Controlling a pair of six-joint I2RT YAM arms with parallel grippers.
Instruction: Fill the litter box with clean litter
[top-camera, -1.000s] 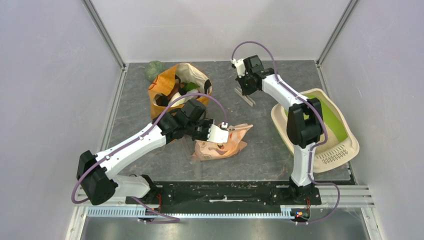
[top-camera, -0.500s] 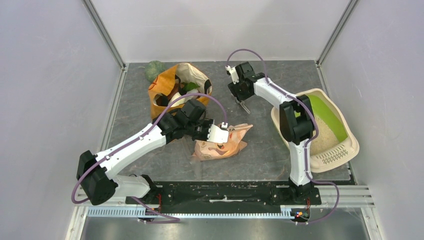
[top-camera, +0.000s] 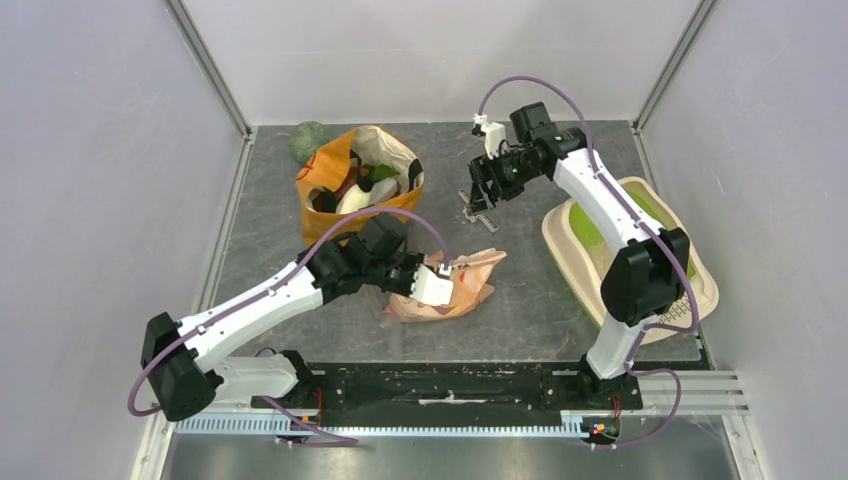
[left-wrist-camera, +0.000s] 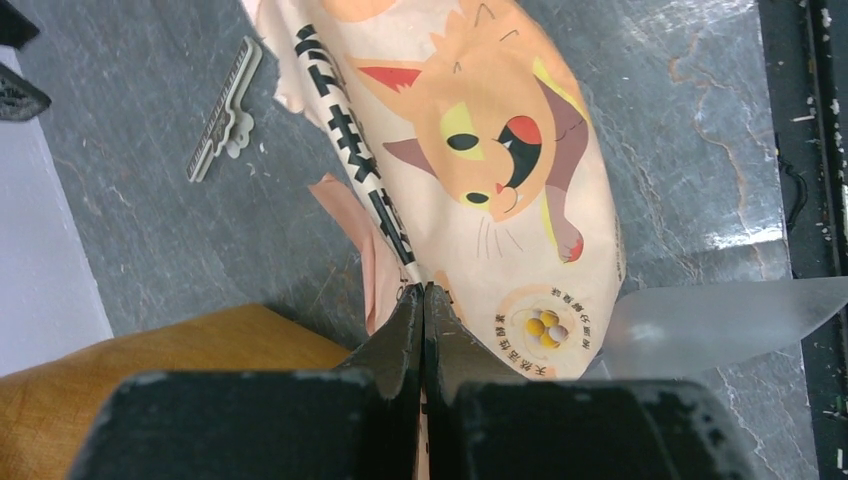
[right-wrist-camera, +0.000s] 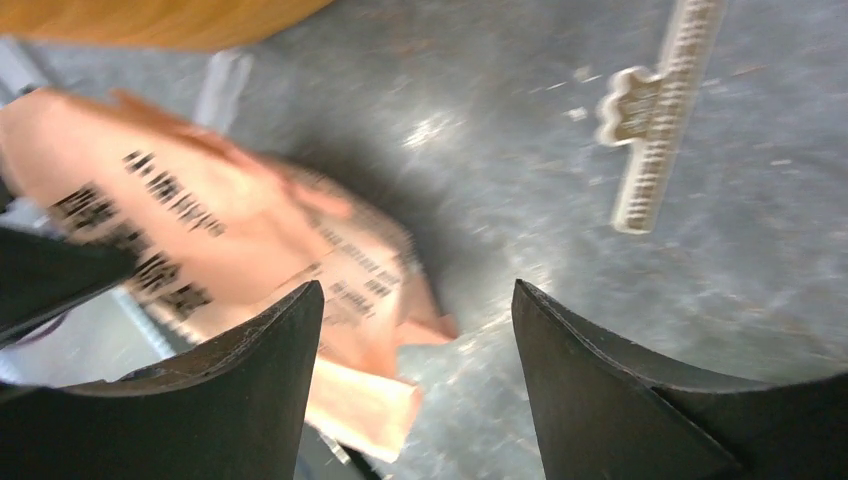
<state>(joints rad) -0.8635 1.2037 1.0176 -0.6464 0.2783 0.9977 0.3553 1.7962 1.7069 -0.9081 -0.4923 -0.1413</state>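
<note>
The cream litter box with its lime-green inside sits at the right, half covered by my right arm. The clean litter is partly hidden from view. A peach litter bag with a cat picture lies mid-table. My left gripper is shut on the bag's edge. My right gripper hangs open above a toothed beige bag clip that lies on the table, with nothing between the fingers.
An orange paper shopping bag holding several items stands at the back left, with a green object behind it. A translucent plastic piece lies by the litter bag. White walls enclose the grey table.
My right gripper opened and let go of the clip, which now lies on the table; that arm's elbow swung right. My left gripper drew the bag slightly nearer.
</note>
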